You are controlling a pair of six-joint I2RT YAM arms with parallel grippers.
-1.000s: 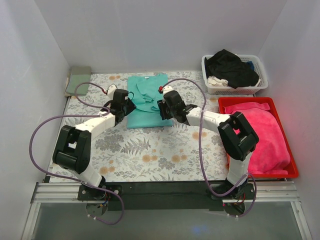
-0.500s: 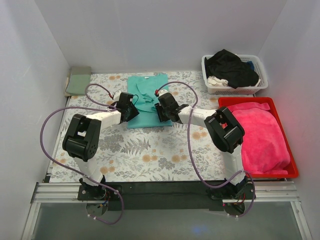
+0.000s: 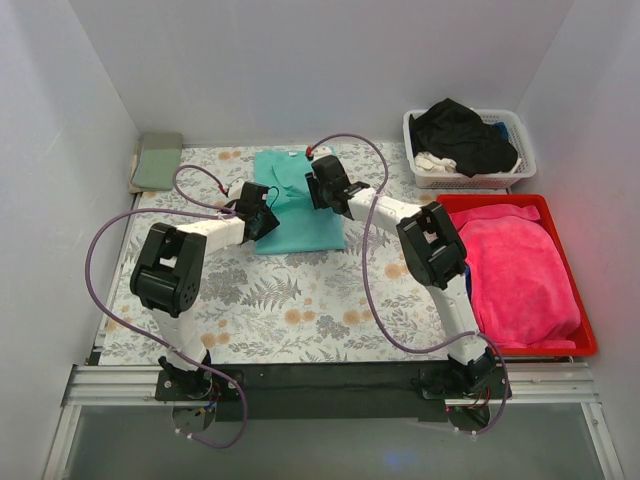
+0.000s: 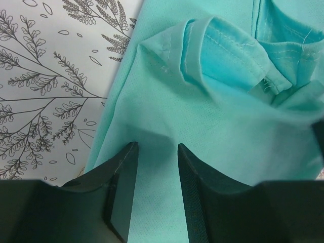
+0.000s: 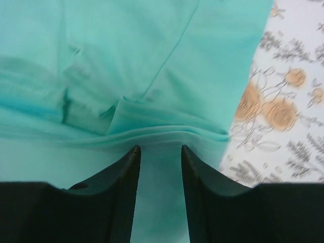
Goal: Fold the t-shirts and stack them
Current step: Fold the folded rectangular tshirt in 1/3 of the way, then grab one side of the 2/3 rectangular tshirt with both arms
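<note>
Teal t-shirt (image 3: 298, 205) lay partly folded at the tabletop's (image 3: 300, 300) far middle, under the left gripper (image 4: 157, 147) and right gripper (image 5: 160, 148), both jaws narrowly parted. Folding seemed under way. The next move called for pinching a layered edge and carrying it across.

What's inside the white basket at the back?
A crumpled black t-shirt fills the white basket, with a bit of white cloth poking out beneath it. Whatever lies deeper is covered by the black t-shirt, so I cannot tell.
</note>
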